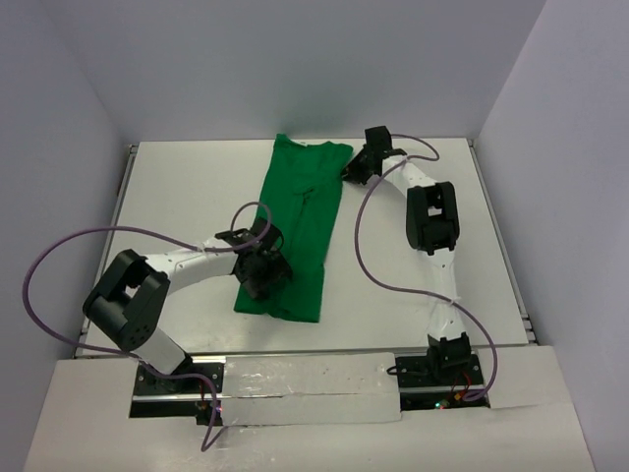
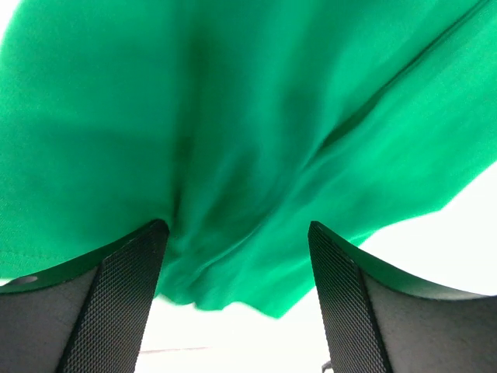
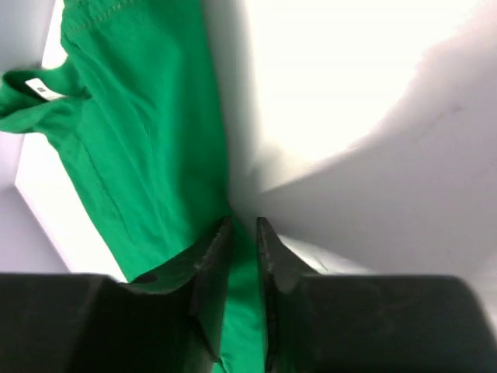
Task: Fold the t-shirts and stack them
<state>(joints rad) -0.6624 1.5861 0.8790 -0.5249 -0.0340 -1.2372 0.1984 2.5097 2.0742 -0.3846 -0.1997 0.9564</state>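
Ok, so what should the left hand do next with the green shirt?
Probably draw the left hand away from the t-shirt: it stands open with the near end's cloth bunched between its fingers, and the shirt lies in a long strip, ready to fold over.

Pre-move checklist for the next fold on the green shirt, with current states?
1. Left gripper open: ok, jaws wide, cloth between them.
2. Right gripper hold on t-shirt: cannot tell, jaws nearly shut, cloth in the narrow gap.
3. t-shirt folded into a long strip: ok.
4. t-shirt wholly on table: ok.
5. Cloth lying flat: not ok, bunched at the left gripper.
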